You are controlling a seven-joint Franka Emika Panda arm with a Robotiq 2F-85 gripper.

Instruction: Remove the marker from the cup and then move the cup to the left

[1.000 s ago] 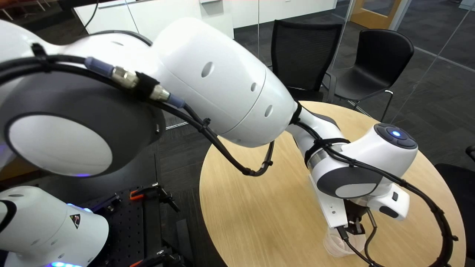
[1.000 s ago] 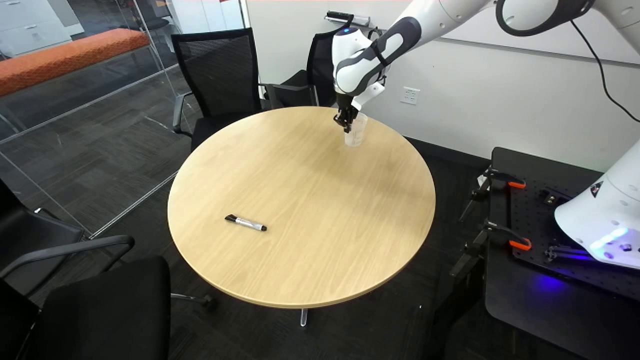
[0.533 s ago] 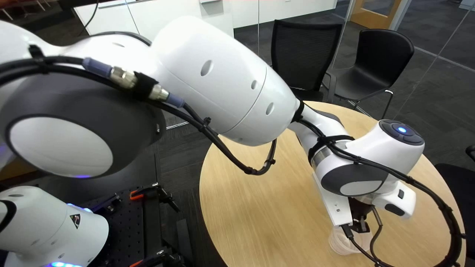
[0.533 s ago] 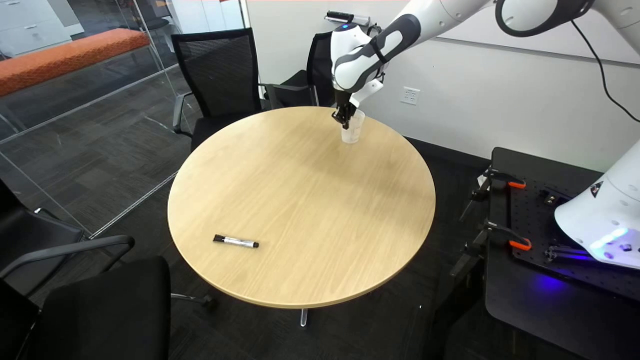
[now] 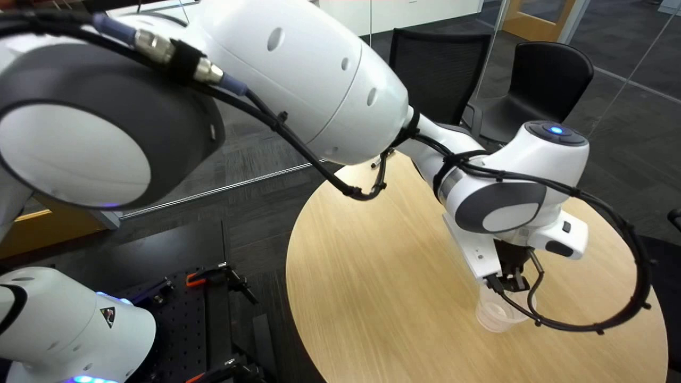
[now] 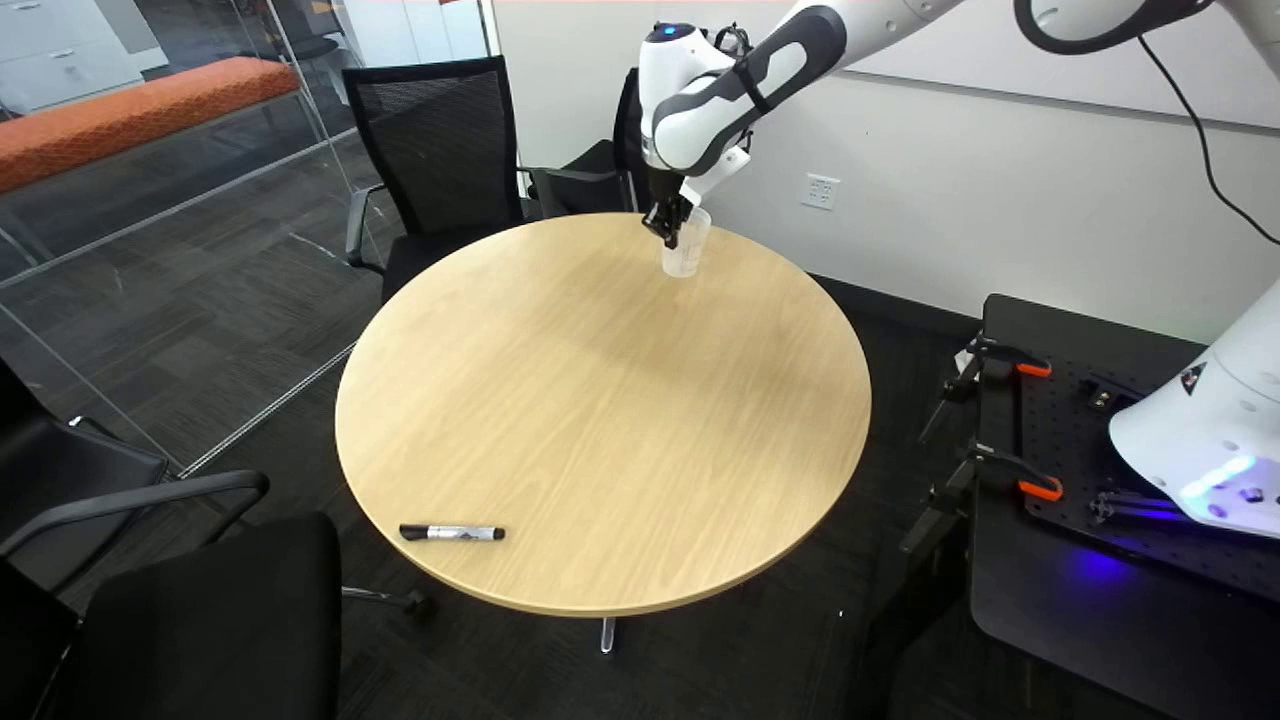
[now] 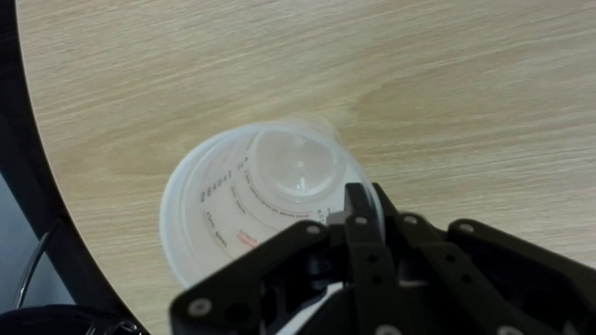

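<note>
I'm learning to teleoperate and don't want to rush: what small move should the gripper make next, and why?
Probably ease the translucent plastic cup a little to the left, since the gripper seems closed on its rim and the marker already lies outside it, well apart on the round wooden table.

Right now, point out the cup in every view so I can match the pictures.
In an exterior view, the cup is at lower right.
In an exterior view, the cup is in the upper half, slightly right of centre.
In the wrist view, the cup is slightly left of centre, partly hidden by the gripper.
Shared landmark: the gripper, at the cup's rim in all three views.
</note>
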